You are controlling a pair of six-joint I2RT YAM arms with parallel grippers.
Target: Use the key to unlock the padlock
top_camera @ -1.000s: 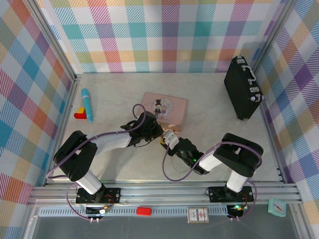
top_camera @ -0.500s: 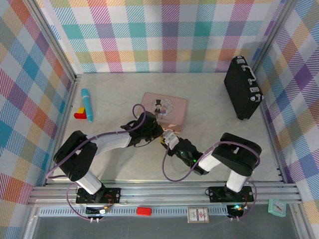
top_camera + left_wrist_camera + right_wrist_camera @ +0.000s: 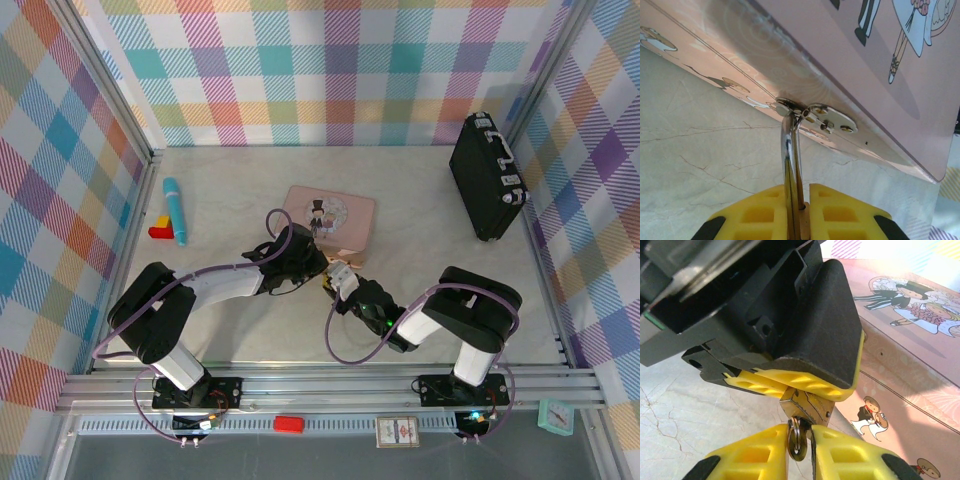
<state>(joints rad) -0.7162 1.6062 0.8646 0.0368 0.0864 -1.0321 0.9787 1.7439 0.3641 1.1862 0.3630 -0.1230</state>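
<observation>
The small brass padlock (image 3: 807,407) hangs by its silver shackle (image 3: 790,150) from the clasp (image 3: 825,117) on the pink tin (image 3: 330,222). My left gripper (image 3: 802,187) is shut on the padlock's body, its yellow fingers (image 3: 790,385) pressed on either side. My right gripper (image 3: 800,427) faces it from below, closing on the key (image 3: 799,442). The key's dark head and ring sit between the pads, and its blade goes into the padlock's underside. In the top view both grippers meet at the tin's near edge, the left gripper (image 3: 312,270) next to the right gripper (image 3: 340,284).
A black case (image 3: 487,178) stands at the back right. A blue pen (image 3: 175,208) and a red and yellow block (image 3: 162,230) lie at the left wall. Open marble table (image 3: 250,330) lies in front of the tin.
The right arm's elbow has crept slightly left. The left gripper holds as before at the tin's near edge, and the right gripper is closing.
</observation>
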